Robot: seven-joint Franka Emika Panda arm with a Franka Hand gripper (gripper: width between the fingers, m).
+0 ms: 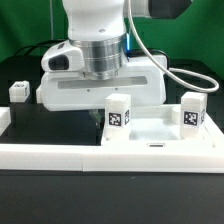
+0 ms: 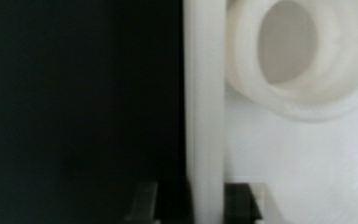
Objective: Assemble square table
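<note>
In the wrist view, the square table top's thin white edge wall runs between my two dark fingertips. My gripper is shut on that wall. Beside the wall is one of the top's round corner holes. In the exterior view, the arm's white hand hangs low over the white top, and its fingers are mostly hidden. Two white tagged legs stand upright at the top. A third tagged leg lies apart at the exterior view's left.
A long low white border wall runs across the front of the black table. A grey cable loops from the arm toward the exterior view's right.
</note>
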